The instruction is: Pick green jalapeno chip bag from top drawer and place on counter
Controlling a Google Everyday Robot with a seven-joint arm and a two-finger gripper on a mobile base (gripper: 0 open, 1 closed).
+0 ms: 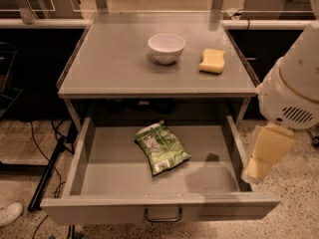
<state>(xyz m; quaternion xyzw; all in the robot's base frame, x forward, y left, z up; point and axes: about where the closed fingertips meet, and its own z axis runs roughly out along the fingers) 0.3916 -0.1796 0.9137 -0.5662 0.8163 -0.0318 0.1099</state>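
Note:
The green jalapeno chip bag [161,148] lies flat on the floor of the open top drawer [99,183], a little left of the middle. The drawer is pulled out, and its dark loop handle [163,216] shows on the front panel. The counter [114,63] is the grey table top right above the drawer. My arm comes in from the right, with its white joint [291,96] beside the counter's right edge. My gripper [255,172] hangs below it as a pale yellow piece over the drawer's right wall, well to the right of the bag and apart from it.
A white bowl [166,48] and a yellow sponge [213,60] stand on the front half of the counter. A long pale ledge [45,23] runs behind it. Black cables [47,163] and a shoe [10,214] lie on the speckled floor to the left.

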